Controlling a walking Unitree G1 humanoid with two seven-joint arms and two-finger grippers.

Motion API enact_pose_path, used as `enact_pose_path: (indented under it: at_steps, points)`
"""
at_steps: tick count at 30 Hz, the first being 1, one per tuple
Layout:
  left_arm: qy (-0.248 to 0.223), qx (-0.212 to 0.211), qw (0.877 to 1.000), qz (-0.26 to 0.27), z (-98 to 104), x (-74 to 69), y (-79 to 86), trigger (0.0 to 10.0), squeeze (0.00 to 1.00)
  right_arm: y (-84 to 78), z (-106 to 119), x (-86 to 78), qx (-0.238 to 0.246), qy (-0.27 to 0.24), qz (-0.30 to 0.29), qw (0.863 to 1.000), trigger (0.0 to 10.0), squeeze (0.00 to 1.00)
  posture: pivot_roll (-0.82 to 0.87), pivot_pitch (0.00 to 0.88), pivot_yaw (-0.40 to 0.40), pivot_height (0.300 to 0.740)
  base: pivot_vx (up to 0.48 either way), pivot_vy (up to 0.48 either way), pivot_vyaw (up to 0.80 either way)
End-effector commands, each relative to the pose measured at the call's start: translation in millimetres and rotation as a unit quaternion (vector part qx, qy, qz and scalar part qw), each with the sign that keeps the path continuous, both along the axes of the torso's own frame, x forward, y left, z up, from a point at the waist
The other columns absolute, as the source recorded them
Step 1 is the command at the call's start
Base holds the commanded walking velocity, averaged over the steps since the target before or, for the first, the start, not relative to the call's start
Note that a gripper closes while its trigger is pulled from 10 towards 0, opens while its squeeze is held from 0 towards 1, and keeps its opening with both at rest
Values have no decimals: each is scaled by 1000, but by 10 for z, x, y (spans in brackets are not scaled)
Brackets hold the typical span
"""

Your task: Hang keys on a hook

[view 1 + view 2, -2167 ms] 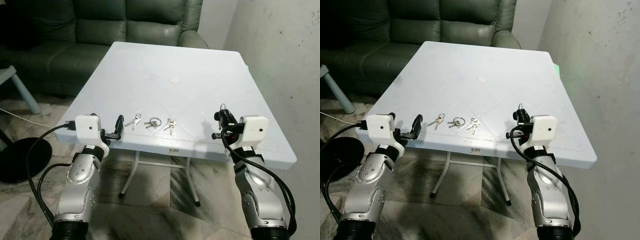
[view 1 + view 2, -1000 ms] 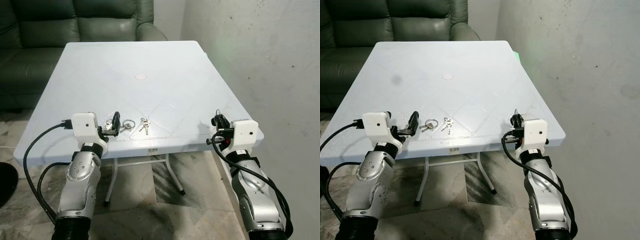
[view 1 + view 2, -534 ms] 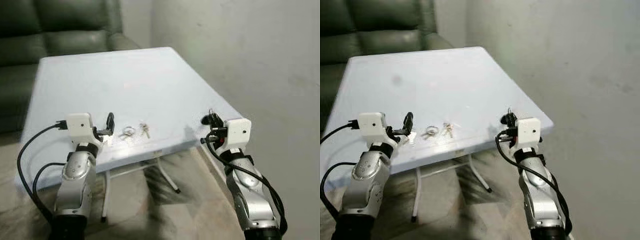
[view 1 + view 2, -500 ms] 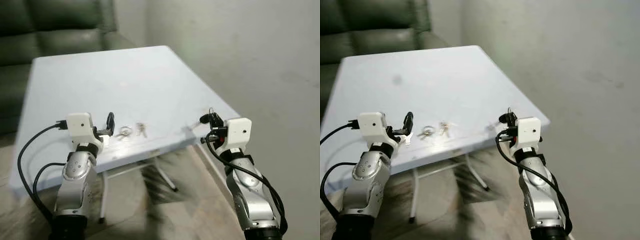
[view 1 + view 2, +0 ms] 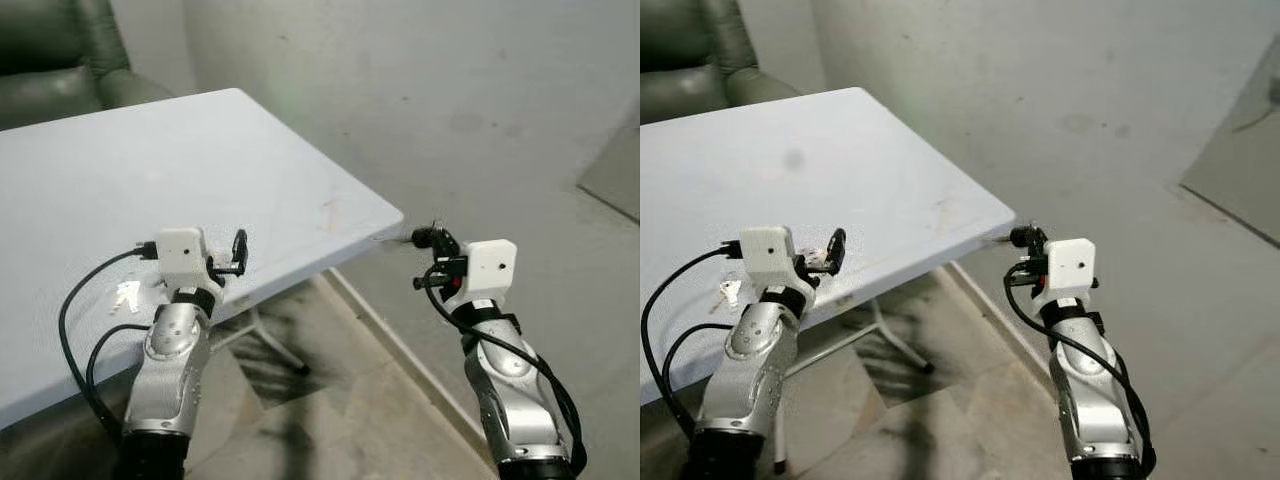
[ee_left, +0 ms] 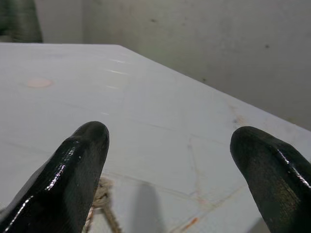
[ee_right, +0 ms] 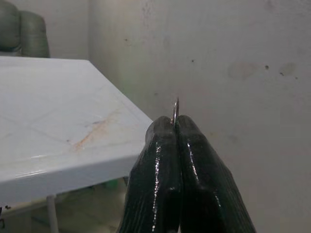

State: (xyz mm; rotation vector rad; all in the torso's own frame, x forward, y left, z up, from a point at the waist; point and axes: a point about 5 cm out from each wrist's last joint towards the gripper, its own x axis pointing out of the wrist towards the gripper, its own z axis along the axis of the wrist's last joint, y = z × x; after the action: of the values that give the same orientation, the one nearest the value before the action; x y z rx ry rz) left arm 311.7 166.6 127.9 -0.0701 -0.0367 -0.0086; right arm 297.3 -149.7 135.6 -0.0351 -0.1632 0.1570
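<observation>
Arms raised at the counter corner

Arms of jointed silver metal rise from below, each bent at the elbow and topped by a white boxy wrist block with black cable looping from it. The right gripper is held out in the air just past the corner of the pale blue-white plastic counter, in front of the grey, stained plaster wall. Its two glossy black fingers are pressed flat together, and a thin sliver of bright metal stands up from the seam between their tips (too little shows to say whether it is a key or a ring). The left gripper hovers low over the counter near its front edge, jaws spread wide, the rounded black fingertips well apart with bare counter between them. A small bunch of silver keys lies flat on the counter just beside the left wrist, on its outer side. The counter top is smooth and matt, faintly creased with diagonal lines and marked by a rusty smear near the corner. A dark green leather sofa stands behind the counter. The floor is mottled stone tile.
</observation>
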Motion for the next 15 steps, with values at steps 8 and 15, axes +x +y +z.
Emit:
enact_pose_path:
  at_steps: [8, 15]
  points:
    - [9, 6, 1000, 0, -15, -20, -47, 10000, 0, -71, 37, 6, -4, -4, -16, 1000, 10000, 0, 40, 35, -37, 740, 0, 0, -714]
    - [10, 6, 1000, -3, -10, -9, -78, 10000, 0, -79, 37, 18, -5, -3, -19, 1000, 10000, 0, 43, 31, -39, 740, 0, 0, -712]
